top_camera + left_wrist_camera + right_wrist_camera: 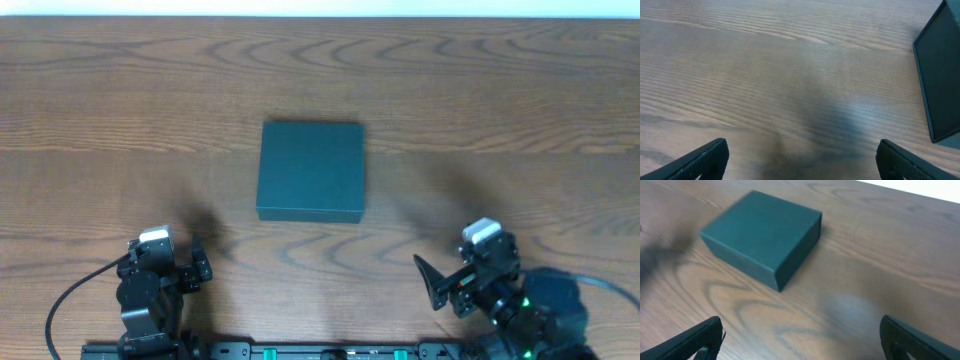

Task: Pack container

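A wood-grained brown tabletop (500, 90) is seen filling nearly all of the overhead view, with a pale strip shown beyond its far edge. The container (311, 171), a dark teal rectangular box, is laid flat about the middle of the tabletop, midway between the left and right edges and well apart from each. Its lid is shut and its top is left plain and unmarked. The left arm (145, 290) is placed at the near edge towards the near left corner, and the right arm (510, 300) at the near edge towards the near right corner; the container is touched by neither. The left fingers (700, 162) are spread wide apart over bare wood, with nothing held between them, and only a corner of the container is caught at the right side of that wrist view. The right fingers (690, 342) are likewise spread wide and empty, and the container is seen ahead of them, well apart.
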Controlling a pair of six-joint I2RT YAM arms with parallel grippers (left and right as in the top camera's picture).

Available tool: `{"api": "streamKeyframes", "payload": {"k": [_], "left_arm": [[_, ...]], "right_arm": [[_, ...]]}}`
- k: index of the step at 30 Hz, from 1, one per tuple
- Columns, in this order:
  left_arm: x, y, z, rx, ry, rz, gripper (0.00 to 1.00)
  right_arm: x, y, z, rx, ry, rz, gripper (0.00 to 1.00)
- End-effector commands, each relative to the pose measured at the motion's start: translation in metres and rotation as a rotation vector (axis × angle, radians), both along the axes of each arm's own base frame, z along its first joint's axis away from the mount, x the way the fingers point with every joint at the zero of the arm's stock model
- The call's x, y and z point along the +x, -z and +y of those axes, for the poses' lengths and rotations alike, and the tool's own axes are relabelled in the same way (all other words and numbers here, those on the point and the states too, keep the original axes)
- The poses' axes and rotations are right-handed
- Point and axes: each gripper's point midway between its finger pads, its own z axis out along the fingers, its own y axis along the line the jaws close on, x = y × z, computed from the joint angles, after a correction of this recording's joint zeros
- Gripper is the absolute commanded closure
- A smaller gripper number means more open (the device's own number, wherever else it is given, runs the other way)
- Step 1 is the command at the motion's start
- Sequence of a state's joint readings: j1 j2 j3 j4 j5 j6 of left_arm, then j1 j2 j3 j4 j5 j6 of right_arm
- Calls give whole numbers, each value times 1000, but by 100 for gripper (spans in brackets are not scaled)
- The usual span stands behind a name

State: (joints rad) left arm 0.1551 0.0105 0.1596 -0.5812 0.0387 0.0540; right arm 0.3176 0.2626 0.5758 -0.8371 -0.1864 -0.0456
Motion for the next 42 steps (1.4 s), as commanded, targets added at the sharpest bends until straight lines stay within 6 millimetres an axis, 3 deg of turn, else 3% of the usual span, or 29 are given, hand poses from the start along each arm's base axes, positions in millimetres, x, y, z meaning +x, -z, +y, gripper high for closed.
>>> {"api": "streamKeyframes", "payload": {"k": [1, 6, 15, 42], "left_arm": [[1, 2, -2, 9, 16, 0, 5], [1, 2, -2, 9, 16, 0, 5], [1, 2, -2, 9, 16, 0, 5], [1, 2, -2, 8, 16, 0, 5]], "right_arm": [[-3, 23, -3, -28, 1, -23, 1], [-4, 58, -3, -25, -3, -20, 1], [18, 86, 8, 43, 5, -74, 1], [20, 84, 6, 40, 16, -85, 1]]}}
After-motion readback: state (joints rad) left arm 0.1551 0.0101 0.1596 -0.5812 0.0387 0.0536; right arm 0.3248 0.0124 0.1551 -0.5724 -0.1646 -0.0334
